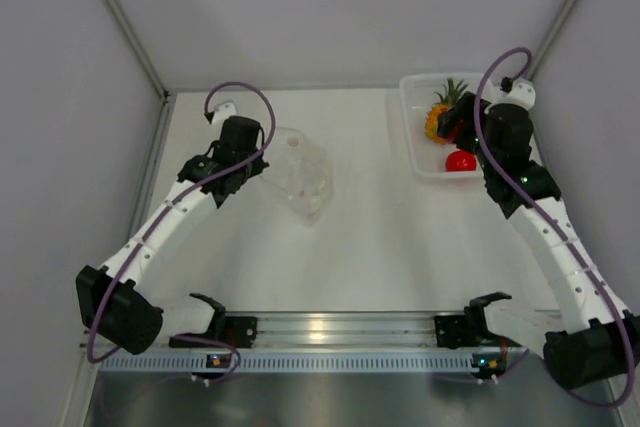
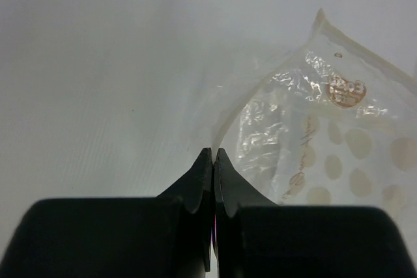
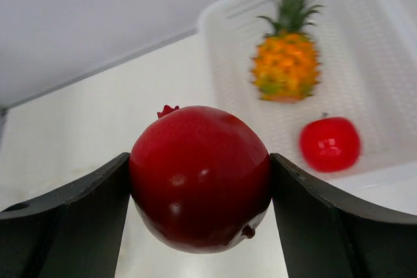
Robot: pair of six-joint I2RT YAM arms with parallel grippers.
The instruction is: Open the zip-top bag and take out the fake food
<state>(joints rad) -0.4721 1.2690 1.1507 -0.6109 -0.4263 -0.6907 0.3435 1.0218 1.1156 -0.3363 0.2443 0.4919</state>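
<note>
While the bag (image 1: 300, 172) hangs crumpled and clear above the table, left of centre, I see its edge run straight into the tips of my left pincer (image 2: 213, 153). The jaws are pressed together on that film. The rest of the bag spreads up and to the right of the tips, and I can see nothing inside it.

One red fruit (image 3: 199, 187) sits clamped between the wide-set jaws of my right pincer (image 1: 455, 129), held up over the bin. The pineapple (image 3: 285, 63) lies in the bin (image 1: 412, 137), crown pointing to the far wall. A second red fruit (image 3: 330, 142) rests just nearer than it, in the same bin. That bin is at the far right of the table, well apart from the bag.

The table (image 1: 370, 247) is plain white. Pale grey walls (image 1: 350, 7) close it in behind and on both sides.
</note>
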